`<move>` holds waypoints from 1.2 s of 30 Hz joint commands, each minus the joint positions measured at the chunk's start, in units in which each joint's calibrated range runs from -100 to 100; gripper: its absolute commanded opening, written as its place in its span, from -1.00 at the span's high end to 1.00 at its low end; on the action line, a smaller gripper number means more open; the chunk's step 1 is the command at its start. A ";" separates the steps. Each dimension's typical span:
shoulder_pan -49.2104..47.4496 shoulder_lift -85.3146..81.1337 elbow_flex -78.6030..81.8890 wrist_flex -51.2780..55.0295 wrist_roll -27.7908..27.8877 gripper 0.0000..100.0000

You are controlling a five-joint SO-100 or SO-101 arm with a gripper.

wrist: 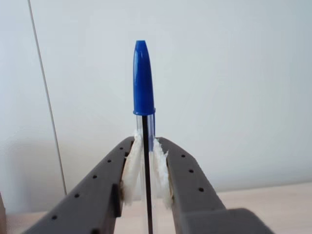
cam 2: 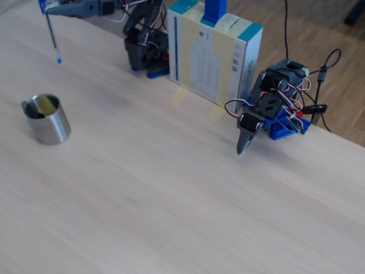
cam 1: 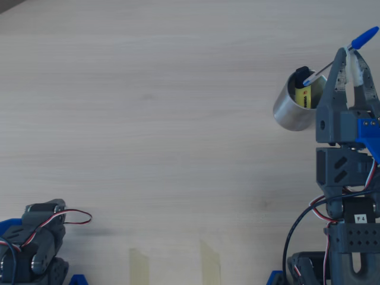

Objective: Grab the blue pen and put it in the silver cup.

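One blue pen [wrist: 144,80]; one silver cup [cam 2: 47,119]; one highlighter [cam 1: 303,93]

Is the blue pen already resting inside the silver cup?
No; in the fixed view the blue pen hangs from the gripper, above and apart from the silver cup.
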 commanded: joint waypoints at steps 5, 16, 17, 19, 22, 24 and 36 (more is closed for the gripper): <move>0.61 0.03 3.91 -8.17 -0.28 0.96; 1.75 11.75 5.72 -21.64 0.24 0.96; 2.36 12.91 5.72 -22.41 0.24 0.96; 3.23 15.24 5.63 -24.21 0.24 0.96; 4.54 18.31 5.45 -27.64 0.24 0.96; 4.72 20.14 5.36 -29.62 0.29 0.96; 4.80 28.04 5.00 -33.99 2.89 0.96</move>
